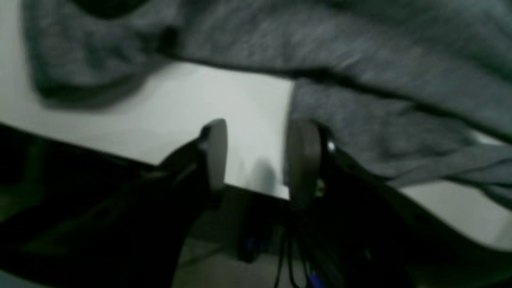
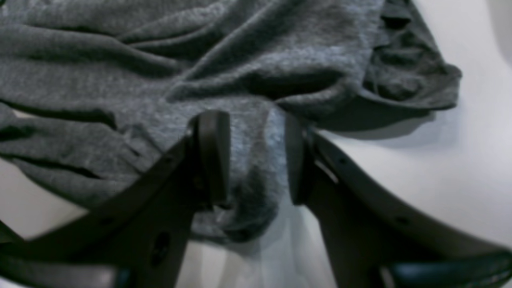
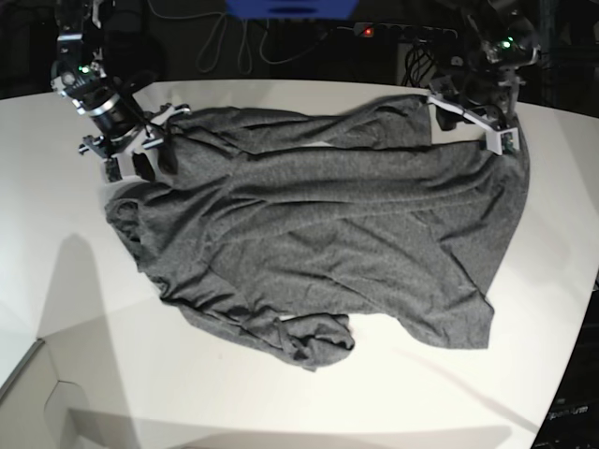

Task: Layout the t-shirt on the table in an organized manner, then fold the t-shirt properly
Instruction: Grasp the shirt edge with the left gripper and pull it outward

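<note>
Both arms reach over the table's [image 3: 84,309] far side, where the t-shirt [image 3: 318,243] lies spread but wrinkled. Left gripper [image 1: 256,160] sits at the edge, jaws parted over bare tabletop, one finger beside cloth. Right gripper [image 2: 256,156] straddles a bunched fold, jaws apart; grip unclear.

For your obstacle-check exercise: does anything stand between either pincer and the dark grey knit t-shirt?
Nothing visible does. The right pincer straddles a fold of the dark grey knit t-shirt; the left pincer sits at its edge, over the white table.
</note>
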### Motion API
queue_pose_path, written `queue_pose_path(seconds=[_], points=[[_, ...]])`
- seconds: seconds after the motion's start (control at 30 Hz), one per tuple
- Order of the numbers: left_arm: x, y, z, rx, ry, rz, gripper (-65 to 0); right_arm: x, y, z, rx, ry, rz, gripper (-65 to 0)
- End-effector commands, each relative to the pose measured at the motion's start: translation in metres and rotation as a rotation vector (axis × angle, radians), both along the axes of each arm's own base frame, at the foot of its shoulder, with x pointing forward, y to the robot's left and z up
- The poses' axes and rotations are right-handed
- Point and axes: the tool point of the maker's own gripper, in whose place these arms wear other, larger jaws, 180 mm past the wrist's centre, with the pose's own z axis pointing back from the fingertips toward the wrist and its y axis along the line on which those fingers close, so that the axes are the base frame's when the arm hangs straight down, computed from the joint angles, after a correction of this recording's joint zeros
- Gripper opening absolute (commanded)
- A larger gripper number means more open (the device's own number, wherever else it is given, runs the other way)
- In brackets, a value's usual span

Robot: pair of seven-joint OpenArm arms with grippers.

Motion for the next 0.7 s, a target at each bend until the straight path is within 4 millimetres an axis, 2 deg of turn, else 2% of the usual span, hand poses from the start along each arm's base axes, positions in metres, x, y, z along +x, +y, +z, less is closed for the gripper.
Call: queue_pose_path(seconds=[0.0,0.1,0.3,0.67], points=[[0.007,-0.012,0.006,-0.025,-0.040,-0.028,-40.3,0.006,0.001,0.012,0.013,-0.047,0.006,-41.3],[0.003,-0.024,-0.001,-0.043,-0.019,-0.055,-40.3,0.006,0.002,0.012,0.017,-0.046,0.006,-41.3],[-0.008,-0.029,-0.024,-0.076,0.049,-0.050,-40.3,0.006,0.001,0.012,0.014,-0.046,0.007,-41.3],[-0.019,-0.033,-0.036,-0.094,0.095,-0.053,-40.8,0.010,0.001,0.014,0.012,-0.056,0.007,-41.3]])
